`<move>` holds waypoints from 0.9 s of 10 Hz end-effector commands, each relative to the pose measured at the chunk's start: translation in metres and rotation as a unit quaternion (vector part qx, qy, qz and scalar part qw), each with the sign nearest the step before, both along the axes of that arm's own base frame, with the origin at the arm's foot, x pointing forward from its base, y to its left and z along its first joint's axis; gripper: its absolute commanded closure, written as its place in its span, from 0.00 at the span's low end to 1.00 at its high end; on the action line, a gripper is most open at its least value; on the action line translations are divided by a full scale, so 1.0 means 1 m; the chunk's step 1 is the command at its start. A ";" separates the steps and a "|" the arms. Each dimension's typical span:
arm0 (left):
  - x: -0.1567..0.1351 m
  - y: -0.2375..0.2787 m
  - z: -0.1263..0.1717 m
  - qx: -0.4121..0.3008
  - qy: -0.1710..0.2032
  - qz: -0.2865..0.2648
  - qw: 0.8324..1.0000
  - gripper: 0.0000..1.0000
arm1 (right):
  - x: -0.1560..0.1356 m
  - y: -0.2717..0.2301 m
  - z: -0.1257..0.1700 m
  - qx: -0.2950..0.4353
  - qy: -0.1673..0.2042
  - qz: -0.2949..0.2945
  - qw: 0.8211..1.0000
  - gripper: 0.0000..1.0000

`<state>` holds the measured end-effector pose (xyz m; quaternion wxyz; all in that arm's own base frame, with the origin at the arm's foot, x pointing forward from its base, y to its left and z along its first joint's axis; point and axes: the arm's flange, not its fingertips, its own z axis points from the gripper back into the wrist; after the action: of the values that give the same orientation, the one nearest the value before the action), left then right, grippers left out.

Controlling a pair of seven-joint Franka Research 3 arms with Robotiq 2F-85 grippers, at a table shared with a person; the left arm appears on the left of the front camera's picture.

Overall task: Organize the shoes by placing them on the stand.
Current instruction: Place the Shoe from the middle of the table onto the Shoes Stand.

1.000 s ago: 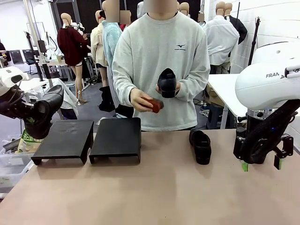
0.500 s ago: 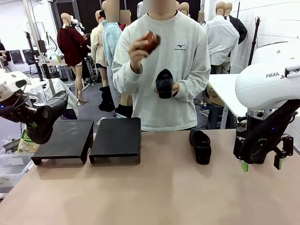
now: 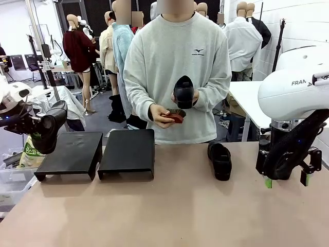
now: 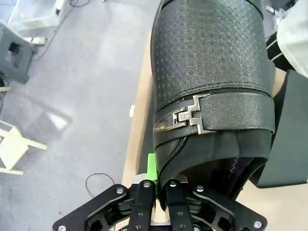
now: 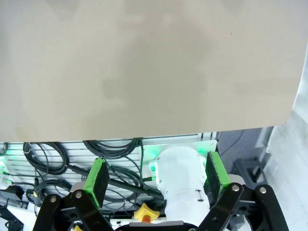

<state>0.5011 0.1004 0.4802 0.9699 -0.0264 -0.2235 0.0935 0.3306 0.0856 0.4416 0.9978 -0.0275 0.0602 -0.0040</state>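
Observation:
My left gripper (image 4: 160, 180) is shut on the heel rim of a black shoe (image 4: 211, 82) with a silver buckle; in the front view that shoe (image 3: 51, 131) hangs in the air at the far left, just left of and above the stand (image 3: 72, 152). A second black shoe (image 3: 220, 159) lies on the table right of centre. The person at the far side holds a third shoe (image 3: 183, 91) upright in one hand and a reddish brush (image 3: 174, 116) in the other. My right gripper (image 3: 286, 180) hovers open and empty above the table's right side; its green pads (image 5: 98, 175) stand wide apart.
The stand is two low black platforms side by side, the second one (image 3: 128, 149) nearer the middle. A clear bin (image 3: 10, 180) sits off the table's left edge. The tan tabletop (image 3: 169, 211) in front is bare.
My left arm has lowered the held shoe slightly. The person's hand with the brush rose to shoulder height, then came back down below the held shoe.

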 end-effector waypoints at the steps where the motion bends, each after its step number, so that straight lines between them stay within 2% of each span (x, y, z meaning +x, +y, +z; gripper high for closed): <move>1: 0.011 0.014 -0.004 -0.036 -0.004 -0.007 0.999 1.00 | 0.000 0.004 0.001 0.005 0.003 -0.008 1.000 0.00; 9: 0.016 0.014 -0.049 -0.052 0.035 -0.024 0.998 1.00 | 0.000 0.004 0.001 0.005 0.003 -0.008 1.000 0.00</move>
<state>0.5155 0.1048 0.4296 0.9777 -0.0626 -0.1776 0.0932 0.3306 0.0855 0.4417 0.9978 -0.0274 0.0602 -0.0040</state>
